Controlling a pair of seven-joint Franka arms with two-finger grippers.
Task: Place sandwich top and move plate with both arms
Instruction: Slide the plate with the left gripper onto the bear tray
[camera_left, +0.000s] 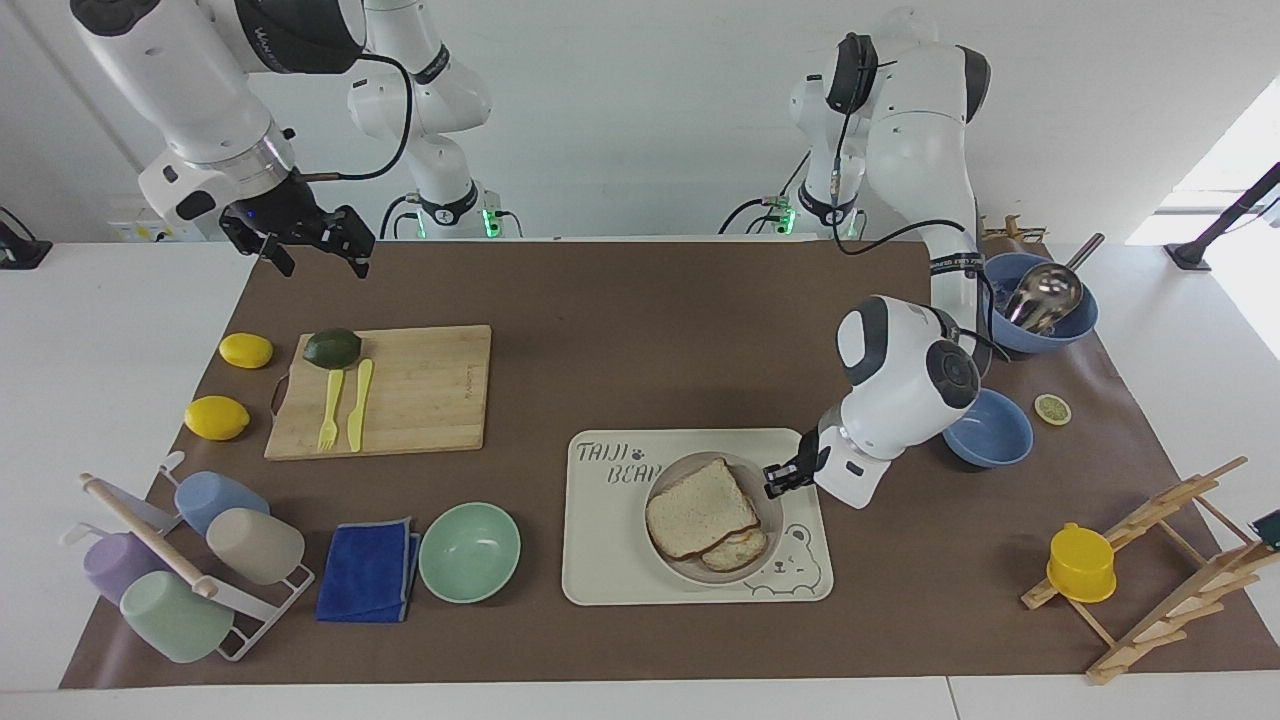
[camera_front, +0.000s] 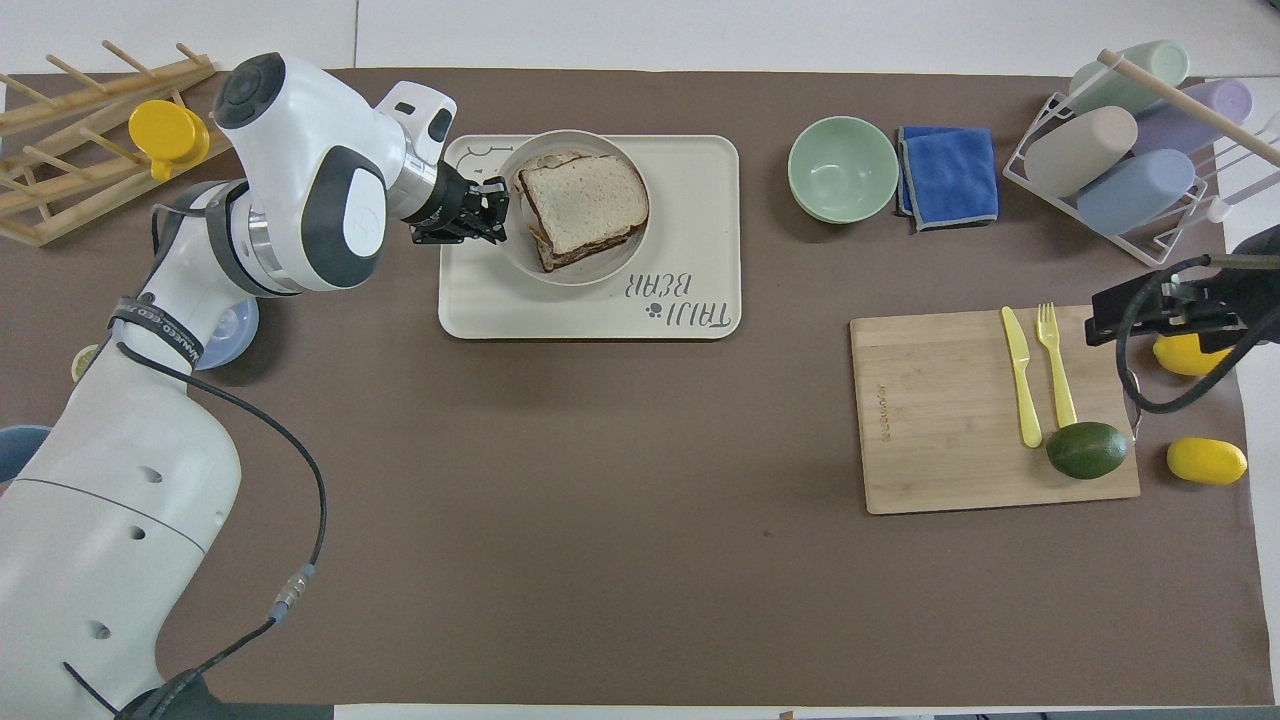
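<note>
The sandwich top lies on a lower slice on the small round plate. The plate sits on or just above the cream bear-print tray; I cannot tell which. My left gripper is shut on the plate's rim on the side toward the left arm's end of the table. In the overhead view the left gripper meets the plate with the sandwich top on it, over the tray. My right gripper is open and empty, waiting raised over the mat's edge by the cutting board.
A mint-green bowl and a blue cloth lie beside the tray. The cutting board carries an avocado and yellow cutlery. Two lemons, two blue bowls, a cup rack and a wooden rack stand at the table's ends.
</note>
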